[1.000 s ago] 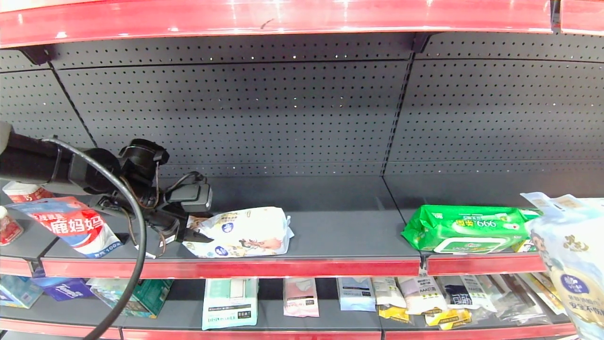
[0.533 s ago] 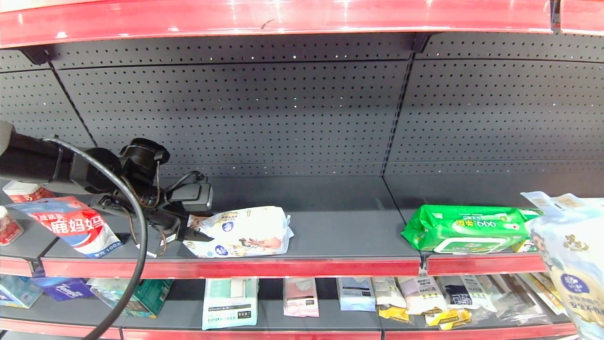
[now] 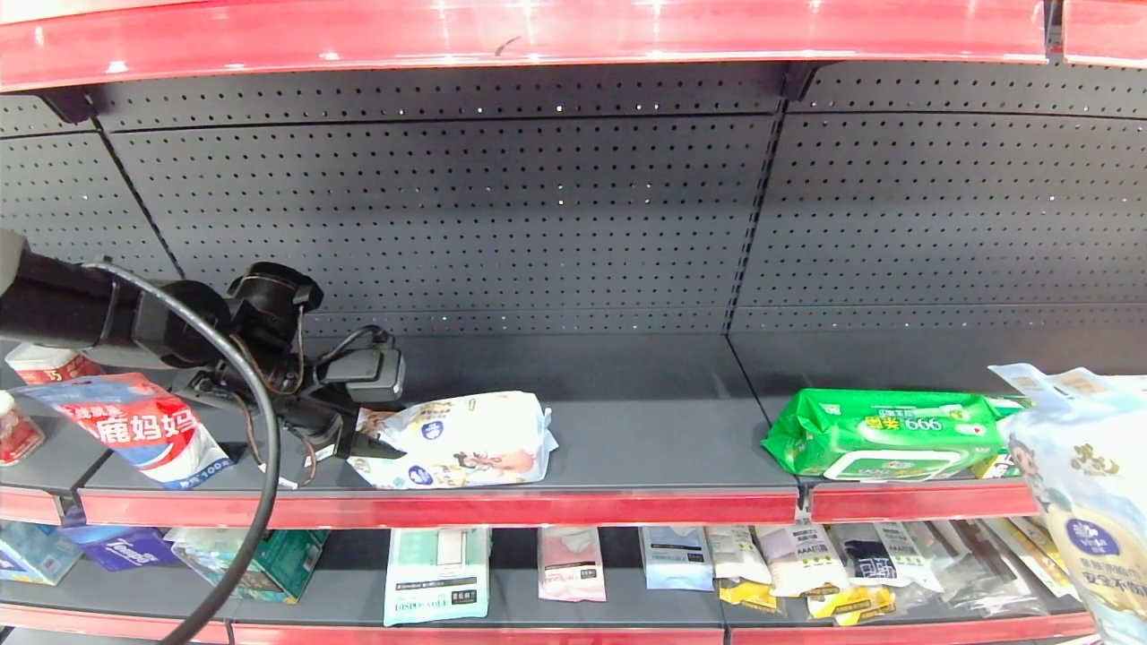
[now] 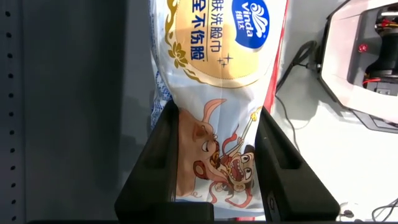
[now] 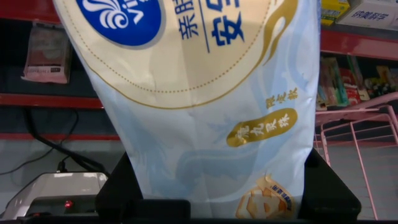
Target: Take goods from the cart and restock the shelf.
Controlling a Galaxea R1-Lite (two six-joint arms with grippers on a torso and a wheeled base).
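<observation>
A white tissue pack with cartoon print lies flat on the dark middle shelf, close to the red front edge. My left gripper is at the pack's left end, and in the left wrist view the pack fills the gap between the left gripper's black fingers, which press on both sides. A second pack, white and pale blue, hangs at the far right in front of the shelves. My right gripper is shut on this second pack at its lower end.
A green wipes pack lies on the right section of the same shelf. A blue and red pouch leans at the left. Several small packs line the lower shelf. Pink cart wire is in the right wrist view.
</observation>
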